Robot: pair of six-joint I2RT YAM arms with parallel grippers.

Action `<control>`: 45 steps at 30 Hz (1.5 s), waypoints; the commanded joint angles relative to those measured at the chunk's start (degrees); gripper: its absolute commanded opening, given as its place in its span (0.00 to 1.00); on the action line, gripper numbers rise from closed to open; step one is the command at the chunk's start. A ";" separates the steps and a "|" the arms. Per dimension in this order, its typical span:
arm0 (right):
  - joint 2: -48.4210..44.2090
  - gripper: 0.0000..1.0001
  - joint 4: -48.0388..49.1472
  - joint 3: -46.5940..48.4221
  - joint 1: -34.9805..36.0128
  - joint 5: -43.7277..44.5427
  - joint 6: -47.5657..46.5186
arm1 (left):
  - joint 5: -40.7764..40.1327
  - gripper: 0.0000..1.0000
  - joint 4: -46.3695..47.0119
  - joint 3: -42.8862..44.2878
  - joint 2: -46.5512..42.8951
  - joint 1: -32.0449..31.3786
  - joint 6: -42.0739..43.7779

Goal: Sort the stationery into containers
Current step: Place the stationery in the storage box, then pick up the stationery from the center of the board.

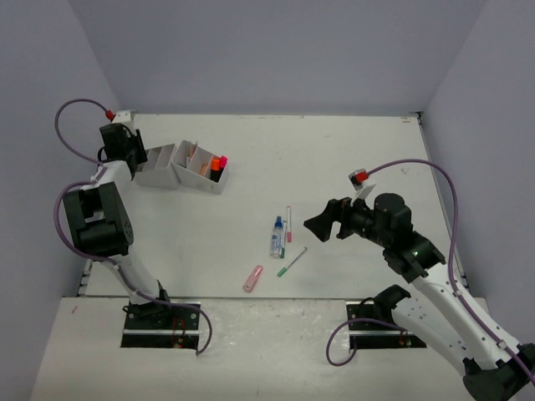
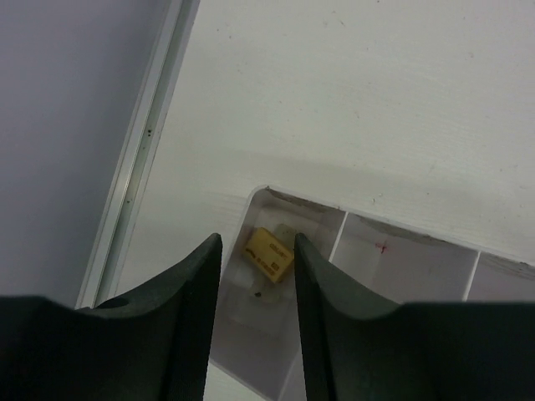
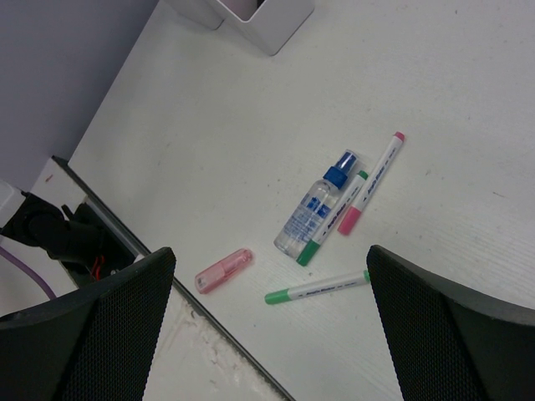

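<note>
Showing blue-labelled bottle, printed tan eraser, lettering illegible

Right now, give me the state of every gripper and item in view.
left gripper, open, empty, over the organiser's end compartment.
right gripper, wide open, empty.
eraser, lying in that compartment, ungripped.
organiser, upright, markers standing in a second organiser beside it.
bottle, lying on the table, cap on.
pink highlighter, lying loose.
lone pen, lying loose.
green-capped pen and pink-capped pen, lying beside the bottle.
</note>
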 commanded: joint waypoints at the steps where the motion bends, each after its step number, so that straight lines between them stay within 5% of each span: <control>1: 0.40 0.99 1.38 -0.44 -0.22 -0.82 -0.18 | 1.20 0.43 1.12 2.93 -5.41 0.66 -2.51; 7: 0.46 0.99 1.38 -0.35 -0.22 -0.09 -0.27 | -1.45 0.53 -4.97 7.88 -7.99 0.70 -7.12; 10: 0.95 0.99 1.06 -0.16 -0.15 0.82 -0.38 | -7.19 1.00 -17.42 13.53 -12.07 0.66 -14.55; 13: 1.10 0.99 0.83 -0.01 -0.22 2.57 -0.61 | -9.01 1.00 -27.03 16.25 -19.34 0.66 -20.92; 16: 2.32 0.99 0.46 0.67 -0.22 4.67 -0.91 | -10.41 1.00 -34.22 13.55 -35.66 0.66 -32.59; 21: 7.96 0.99 -0.38 3.33 -0.20 5.22 0.02 | 6.59 1.00 -22.49 -7.86 -64.18 0.42 -30.39; 26: 15.01 0.99 -6.35 5.51 0.98 17.14 4.18 | 17.05 1.00 -30.12 -10.00 -66.06 -1.77 -29.30; 31: 20.60 0.96 -8.90 7.27 10.10 26.35 12.50 | 9.08 1.00 -34.74 -13.79 -68.30 -7.98 -24.93; 38: 35.43 0.61 -9.98 16.01 20.05 31.04 19.17 | 5.94 1.00 -33.70 -22.68 -69.78 -10.50 -22.81; 45: 49.80 0.50 -10.03 22.63 24.89 33.06 23.16 | 3.36 1.00 -31.30 -28.40 -74.96 -11.67 -23.59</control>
